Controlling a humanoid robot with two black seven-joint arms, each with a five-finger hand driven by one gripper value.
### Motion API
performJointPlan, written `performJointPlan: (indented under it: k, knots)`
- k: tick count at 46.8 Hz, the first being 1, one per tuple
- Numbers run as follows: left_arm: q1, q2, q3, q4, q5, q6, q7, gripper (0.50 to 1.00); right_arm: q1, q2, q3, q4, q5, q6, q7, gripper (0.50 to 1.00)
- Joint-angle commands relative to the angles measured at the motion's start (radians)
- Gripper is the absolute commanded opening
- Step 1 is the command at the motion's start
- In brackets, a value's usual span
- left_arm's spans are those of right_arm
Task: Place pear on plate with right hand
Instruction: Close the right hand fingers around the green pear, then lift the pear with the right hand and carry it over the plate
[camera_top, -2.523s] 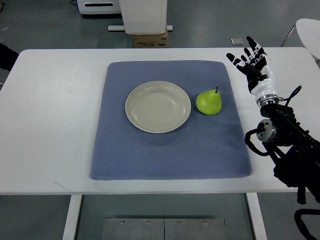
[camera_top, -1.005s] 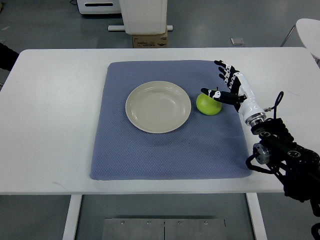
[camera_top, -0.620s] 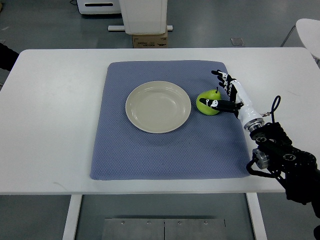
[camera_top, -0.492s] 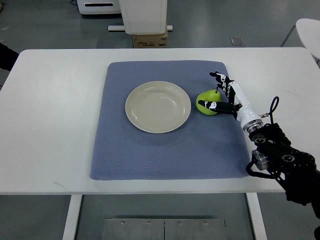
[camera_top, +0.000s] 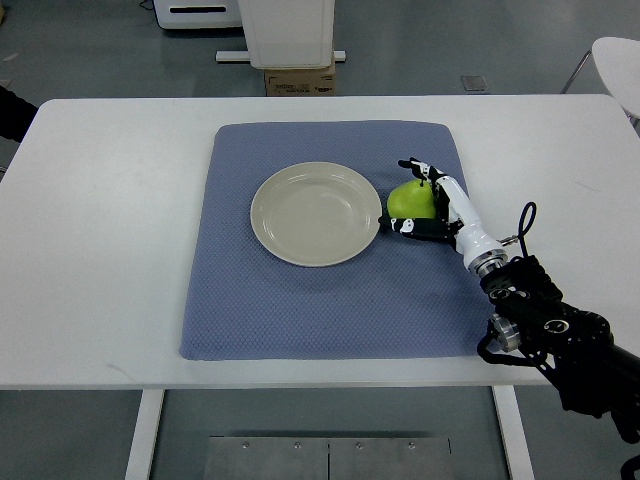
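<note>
On the white bench (camera_top: 110, 250) lies a blue mat (camera_top: 330, 310), taking up the middle, with a cream plate (camera_top: 316, 213) on its far half, empty. Just right of the plate, on the mat, sits the green pear (camera_top: 408, 201). The right hand (camera_top: 430, 205), its arm coming in from the near right, has its fingers (camera_top: 404, 226) curled around the pear from the far and near sides, clamped on it. No readable writing or labels show on any of these things.
</note>
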Motion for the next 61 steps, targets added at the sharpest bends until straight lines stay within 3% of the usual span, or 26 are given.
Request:
performJointPlan:
  k: [1,10,15,18,38,61]
  knots:
    - [0.000,0.000,0.001,0.000,0.000,0.000,0.000,1.000,0.000,0.000,-0.007,-0.008,0.001,-0.007,0.000,0.935]
    - [0.001,0.000,0.001,0.000,0.000,0.000,0.000,1.000,0.006,0.000,-0.021,-0.043,-0.001,-0.012,0.000,0.820]
    - [0.000,0.000,-0.001,0.000,0.000,0.000,0.000,1.000,0.011,0.003,-0.021,-0.071,-0.001,-0.012,0.000,0.661]
    - [0.001,0.000,-0.001,0.000,0.000,0.000,0.000,1.000,0.014,0.003,-0.033,-0.073,-0.001,-0.012,0.000,0.500]
    - [0.000,0.000,-0.001,0.000,0.000,0.000,0.000,1.000,0.117,-0.003,-0.035,-0.056,0.016,-0.005,0.000,0.500]
    - [0.000,0.000,-0.001,0.000,0.000,0.000,0.000,1.000,0.213,0.046,-0.030,0.082,0.028,0.073,0.000,0.500]
